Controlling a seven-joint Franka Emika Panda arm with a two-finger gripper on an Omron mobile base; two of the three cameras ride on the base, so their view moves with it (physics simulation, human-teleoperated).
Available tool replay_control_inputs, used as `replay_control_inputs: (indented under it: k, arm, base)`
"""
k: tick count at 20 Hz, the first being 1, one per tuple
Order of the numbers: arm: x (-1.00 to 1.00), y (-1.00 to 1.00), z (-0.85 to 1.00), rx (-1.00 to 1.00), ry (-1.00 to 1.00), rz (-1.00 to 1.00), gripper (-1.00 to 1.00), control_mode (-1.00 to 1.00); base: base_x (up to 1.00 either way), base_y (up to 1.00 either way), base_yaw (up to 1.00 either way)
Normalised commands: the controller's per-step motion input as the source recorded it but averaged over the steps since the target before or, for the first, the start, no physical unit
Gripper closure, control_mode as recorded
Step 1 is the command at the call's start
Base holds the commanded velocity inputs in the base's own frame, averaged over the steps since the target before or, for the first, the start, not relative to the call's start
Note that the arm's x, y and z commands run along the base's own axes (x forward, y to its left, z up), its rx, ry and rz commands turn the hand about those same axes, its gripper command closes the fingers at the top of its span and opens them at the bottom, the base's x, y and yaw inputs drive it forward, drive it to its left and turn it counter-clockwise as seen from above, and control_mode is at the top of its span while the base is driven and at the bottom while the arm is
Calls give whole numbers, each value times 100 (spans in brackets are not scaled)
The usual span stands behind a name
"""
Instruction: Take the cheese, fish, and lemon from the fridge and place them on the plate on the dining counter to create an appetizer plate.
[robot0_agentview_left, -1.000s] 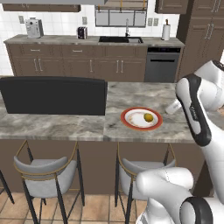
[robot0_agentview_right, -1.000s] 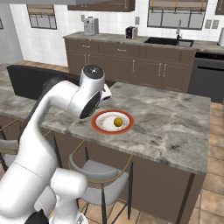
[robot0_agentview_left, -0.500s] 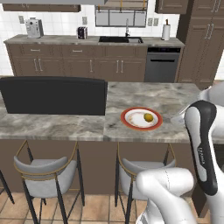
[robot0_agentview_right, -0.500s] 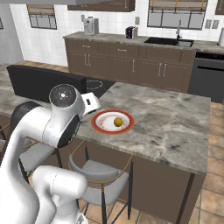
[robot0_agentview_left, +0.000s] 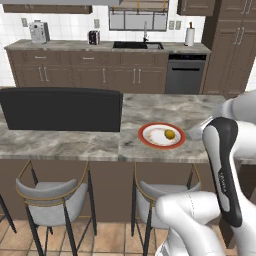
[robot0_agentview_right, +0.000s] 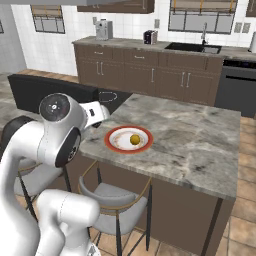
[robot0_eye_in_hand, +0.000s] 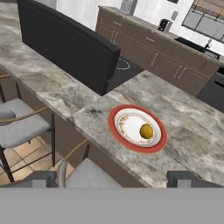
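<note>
A round white plate with a red rim (robot0_agentview_left: 145, 135) (robot0_agentview_right: 111, 142) (robot0_eye_in_hand: 114, 127) lies on the grey marbled dining counter (robot0_agentview_left: 60, 144) (robot0_agentview_right: 190, 135) (robot0_eye_in_hand: 48, 74), near its front edge. The lemon (robot0_agentview_left: 170, 134) (robot0_agentview_right: 134, 139) (robot0_eye_in_hand: 146, 131), a small yellow ball, rests on the plate. My gripper (robot0_eye_in_hand: 116, 179) hangs back from the counter, above the stools, looking down at the plate. Its jaws stand wide open with nothing between them. The cheese, the fish and the fridge are out of view.
A black rectangular inset (robot0_agentview_left: 60, 110) (robot0_eye_in_hand: 65, 48) stands on the counter left of the plate. Two grey stools (robot0_agentview_left: 47, 192) (robot0_agentview_left: 160, 190) sit under the counter's near edge. The wall counter with sink (robot0_agentview_left: 137, 45) runs along the back.
The arm has drawn back from beside the plate towards the base and folded down. The lemon and plate have not moved, and the gripper has stayed open.
</note>
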Motion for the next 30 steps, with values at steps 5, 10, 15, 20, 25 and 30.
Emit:
replay_control_inputs:
  k: [5, 10, 15, 20, 25, 30]
  arm:
    - [6, 0, 0, 0, 0, 0, -100, -100]
    - [-4, 0, -1, 0, 0, 0, -100, 100]
    - [0, 0, 0, 0, 0, 0, -100, 100]
    - [0, 0, 0, 0, 0, 0, -100, 100]
    - [0, 0, 0, 0, 0, 0, -100, 100]
    - [0, 0, 0, 0, 0, 0, -100, 100]
  base:
    - [0, 0, 0]
    - [-52, 0, 3]
    - [-76, 20, 9]
    - [-56, 86, 26]
    - [-30, 100, 35]
    - [-20, 100, 23]
